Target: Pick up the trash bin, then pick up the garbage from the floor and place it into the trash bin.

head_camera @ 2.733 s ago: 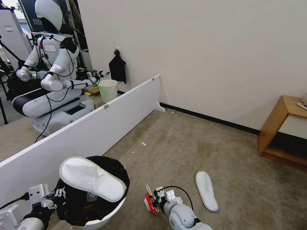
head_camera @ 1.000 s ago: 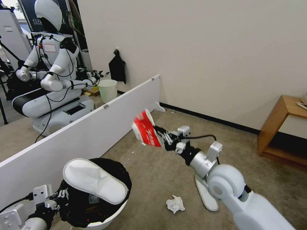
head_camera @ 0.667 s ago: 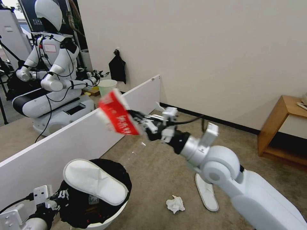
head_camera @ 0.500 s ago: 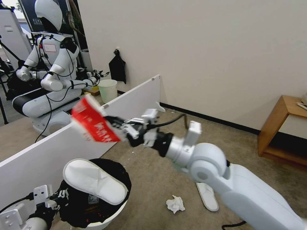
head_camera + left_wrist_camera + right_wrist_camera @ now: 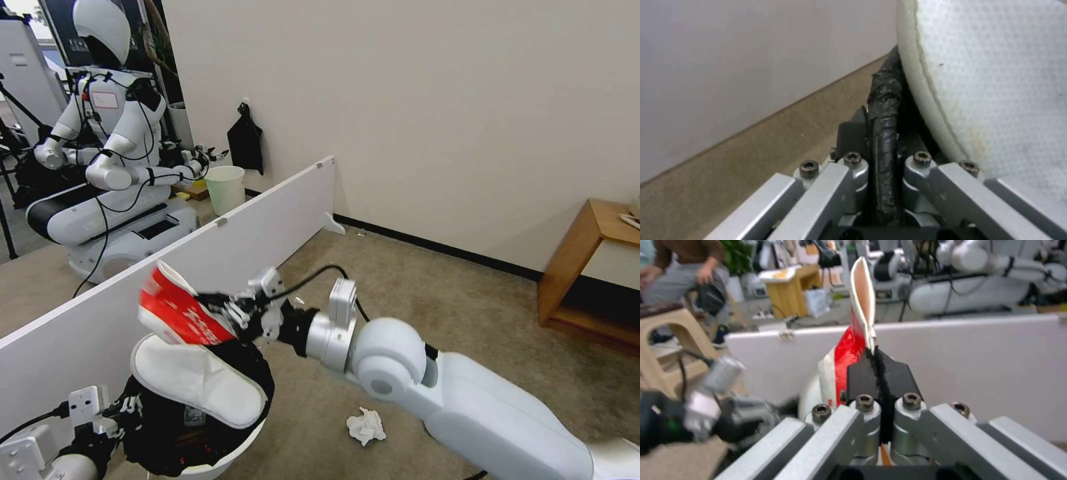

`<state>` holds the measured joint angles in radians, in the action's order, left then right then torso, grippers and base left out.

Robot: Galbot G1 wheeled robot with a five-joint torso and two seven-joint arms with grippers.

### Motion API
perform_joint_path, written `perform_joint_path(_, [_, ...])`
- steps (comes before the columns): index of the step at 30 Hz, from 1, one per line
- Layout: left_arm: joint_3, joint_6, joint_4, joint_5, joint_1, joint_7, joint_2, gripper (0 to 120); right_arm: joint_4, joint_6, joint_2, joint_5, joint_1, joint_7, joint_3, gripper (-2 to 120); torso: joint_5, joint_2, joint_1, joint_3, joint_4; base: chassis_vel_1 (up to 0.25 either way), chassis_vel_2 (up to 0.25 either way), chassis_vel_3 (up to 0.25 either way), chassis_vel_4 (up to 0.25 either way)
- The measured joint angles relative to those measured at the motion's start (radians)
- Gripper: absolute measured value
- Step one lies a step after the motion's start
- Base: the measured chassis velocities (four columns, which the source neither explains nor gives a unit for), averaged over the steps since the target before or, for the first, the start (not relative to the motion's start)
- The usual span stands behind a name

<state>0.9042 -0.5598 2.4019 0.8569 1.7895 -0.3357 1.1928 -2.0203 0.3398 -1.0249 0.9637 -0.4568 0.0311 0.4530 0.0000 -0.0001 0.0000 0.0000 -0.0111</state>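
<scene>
The trash bin [image 5: 223,448], white with a black bag over its rim, hangs at the lower left. My left gripper [image 5: 128,407] is shut on its bagged rim [image 5: 884,110]. A white slipper [image 5: 193,377] lies across the bin's mouth, also close up as the slipper [image 5: 996,83] in the left wrist view. My right arm reaches across, its gripper [image 5: 225,311] shut on the crushed red-white cup [image 5: 175,308], held just above the slipper and the bin's far edge. In the right wrist view the fingers [image 5: 862,380] pinch the cup [image 5: 853,350]. A crumpled white tissue [image 5: 365,425] lies on the carpet.
A long white partition board [image 5: 267,213] runs along the left behind the bin. Beyond it stands another robot [image 5: 107,153] with a pale unlined bin [image 5: 225,189]. A wooden shelf [image 5: 587,267] is at the right wall. Open carpet lies in the middle.
My right arm has risen from the floor, then swung left and down with the cup to just over the bin. The left gripper and bin have stayed put.
</scene>
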Motion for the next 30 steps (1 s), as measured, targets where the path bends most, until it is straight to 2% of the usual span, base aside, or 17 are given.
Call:
perform_joint_path(15, [0.002,-0.001,0.009,0.005,0.003,-0.001,-0.004,4,0.062,0.005,0.024,-0.054,-0.069,0.010,0.038,0,0.0000,0.000,0.000,0.000,0.0003,0.000,0.000,0.000,0.000])
perform_joint_path(30, [0.001,-0.005,0.023,0.017,0.002,-0.003,-0.006,4,0.181,0.012,-0.048,-0.104,-0.091,0.005,0.099,0,0.0000,0.000,0.000,0.000,0.0004,0.000,0.000,0.000,0.000])
